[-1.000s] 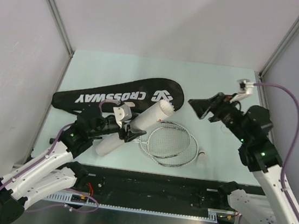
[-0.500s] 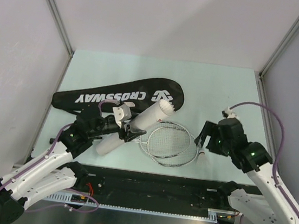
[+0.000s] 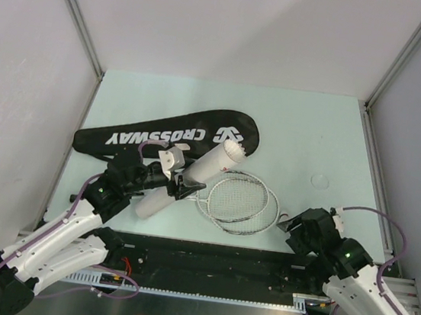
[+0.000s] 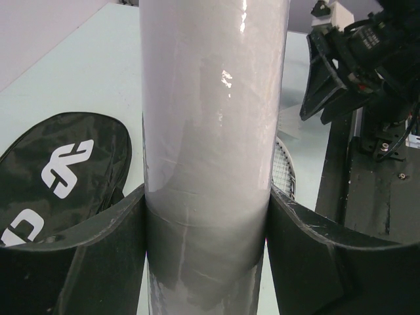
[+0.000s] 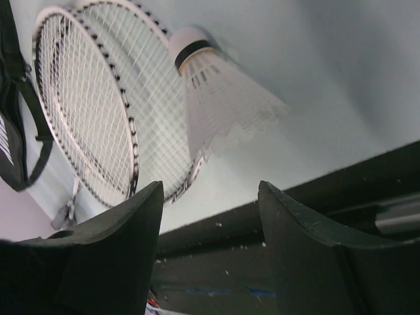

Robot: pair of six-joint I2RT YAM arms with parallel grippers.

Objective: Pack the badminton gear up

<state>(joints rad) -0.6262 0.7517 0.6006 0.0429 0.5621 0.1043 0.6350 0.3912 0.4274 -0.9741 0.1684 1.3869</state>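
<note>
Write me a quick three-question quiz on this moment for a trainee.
1. True or false: the left jaws are shut on the tube.
2. Pick one: what lies on the table just ahead of the open right jaws? A) a shuttlecock B) a ball C) a cap
3. Fill in: the word printed on the bag is ____.

Key: 1 true. 2 A; it is not yet between the jaws. 3 CROSSWAY.

Bag, tube, rackets across mid table
</note>
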